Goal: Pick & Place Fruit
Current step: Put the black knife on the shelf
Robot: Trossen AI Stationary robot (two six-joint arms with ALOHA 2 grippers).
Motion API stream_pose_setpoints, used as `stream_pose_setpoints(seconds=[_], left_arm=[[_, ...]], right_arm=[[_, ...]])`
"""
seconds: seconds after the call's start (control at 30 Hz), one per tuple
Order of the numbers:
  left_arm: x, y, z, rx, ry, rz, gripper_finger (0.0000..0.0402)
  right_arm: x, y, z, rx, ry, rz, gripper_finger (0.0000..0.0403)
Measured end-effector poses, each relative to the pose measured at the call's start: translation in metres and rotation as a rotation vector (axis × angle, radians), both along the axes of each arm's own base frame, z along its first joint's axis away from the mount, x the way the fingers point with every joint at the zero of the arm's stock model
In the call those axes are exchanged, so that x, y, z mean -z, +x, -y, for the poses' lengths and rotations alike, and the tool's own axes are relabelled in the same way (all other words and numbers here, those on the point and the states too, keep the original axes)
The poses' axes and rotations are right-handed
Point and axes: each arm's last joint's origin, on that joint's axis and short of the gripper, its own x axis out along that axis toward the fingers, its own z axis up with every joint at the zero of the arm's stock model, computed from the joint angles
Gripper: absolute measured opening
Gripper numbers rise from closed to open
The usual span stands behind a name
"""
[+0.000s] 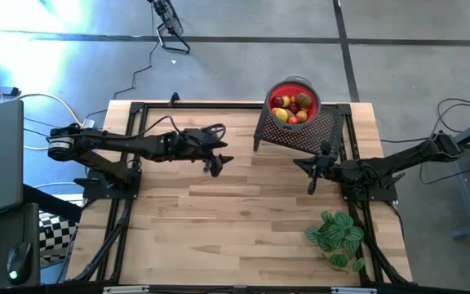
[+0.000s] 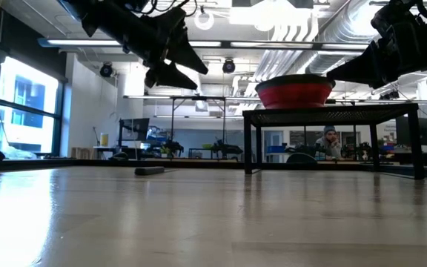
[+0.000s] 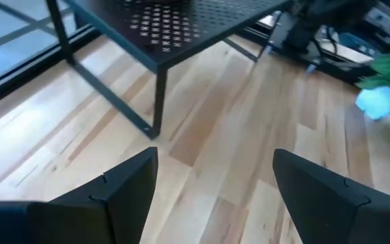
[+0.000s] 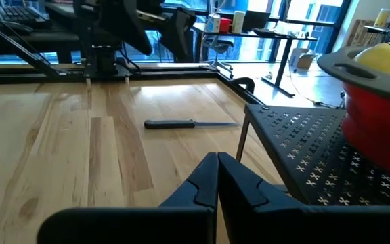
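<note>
The counter point(image 1: 243, 204) is pale wood in long planks, edged by a dark metal frame, and most of it lies bare. Near its far edge, toward the right corner, stands a low black perforated stand point(image 1: 300, 131) on thin legs. A red bowl point(image 1: 294, 101) sits on top of it, and the fruit point(image 1: 290, 109) is heaped inside: yellow, red and brown pieces. A thin dark knife point(image 4: 181, 124) lies flat on the wood beneath the left pincer. A green leafy plant point(image 1: 334, 235) rests near the front right corner.

The left pincer point(image 1: 215, 162) hangs above the middle of the counter, left of the stand, its fingers spread wide with nothing between them. The right pincer point(image 1: 312, 181) waits just in front of the stand, fingers pressed together and holding nothing.

Beyond the counter the room is an open workshop with a grey floor, large windows on one side, exposed ducts and strip lights overhead, and desks farther back. A person point(image 2: 329, 142) sits in the distance behind the stand.
</note>
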Motion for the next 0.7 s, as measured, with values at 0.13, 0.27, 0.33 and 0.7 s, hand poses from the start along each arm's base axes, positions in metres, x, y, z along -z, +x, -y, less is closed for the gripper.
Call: stream_pose_setpoints(seconds=[0.13, 0.27, 0.33, 0.7], left_arm=[[0.000, 0.000, -0.001, -0.046, -0.029, 0.014, 0.0287], [-0.003, 0.001, -0.001, -0.059, -0.032, 0.041, 0.0287], [-0.004, 0.001, -0.001, -0.068, -0.045, 0.066, 0.0287], [0.000, 0.004, -0.006, -0.268, -0.092, 0.099, 0.0287]], right_arm=[[0.000, 0.000, 0.000, -0.011, 0.028, 0.009, 0.0002], [0.000, 0.001, -0.002, -0.071, 0.077, 0.019, 0.0002], [0.000, 0.001, -0.005, -0.120, 0.087, 0.016, 0.0002], [0.000, -0.003, -0.019, -0.232, 0.091, 0.017, 0.0002]])
